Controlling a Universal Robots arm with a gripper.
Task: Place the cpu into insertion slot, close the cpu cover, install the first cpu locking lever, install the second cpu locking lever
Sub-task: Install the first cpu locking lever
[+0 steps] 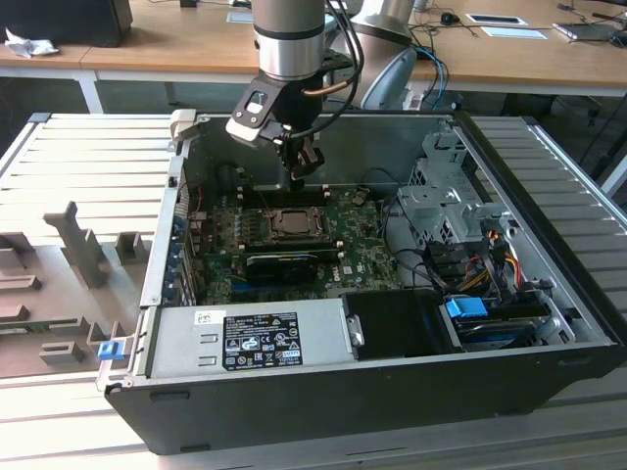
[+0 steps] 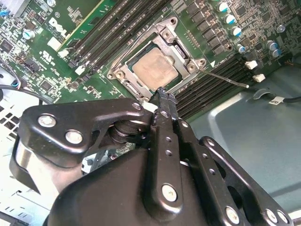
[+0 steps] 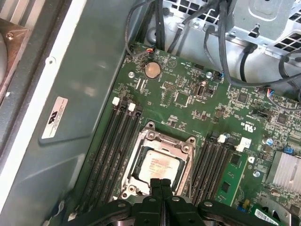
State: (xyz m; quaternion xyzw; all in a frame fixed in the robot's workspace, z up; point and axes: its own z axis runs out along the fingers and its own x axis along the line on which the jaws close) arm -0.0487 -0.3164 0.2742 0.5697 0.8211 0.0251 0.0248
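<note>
The cpu (image 2: 155,68) lies flat in the insertion slot (image 1: 291,223) on the green board, its pale metal top showing. The cpu cover (image 3: 155,139) is down around it as a silvery frame. One thin locking lever (image 2: 225,79) sticks out sideways from the socket over the memory slots, unlatched. My gripper (image 2: 162,92) hangs just above the socket's edge, its black fingers pressed together with nothing between them. In the first wrist view the gripper (image 3: 162,182) overlaps the chip's near edge. In the exterior view the gripper (image 1: 302,174) is above the socket's far side.
Long black memory slots (image 3: 120,141) flank the socket on both sides. A long black card (image 1: 289,262) lies nearer the front, then the power supply (image 1: 260,338). The drive cage (image 1: 441,201) and cables (image 1: 480,264) fill the exterior view's right. Case walls ring the board.
</note>
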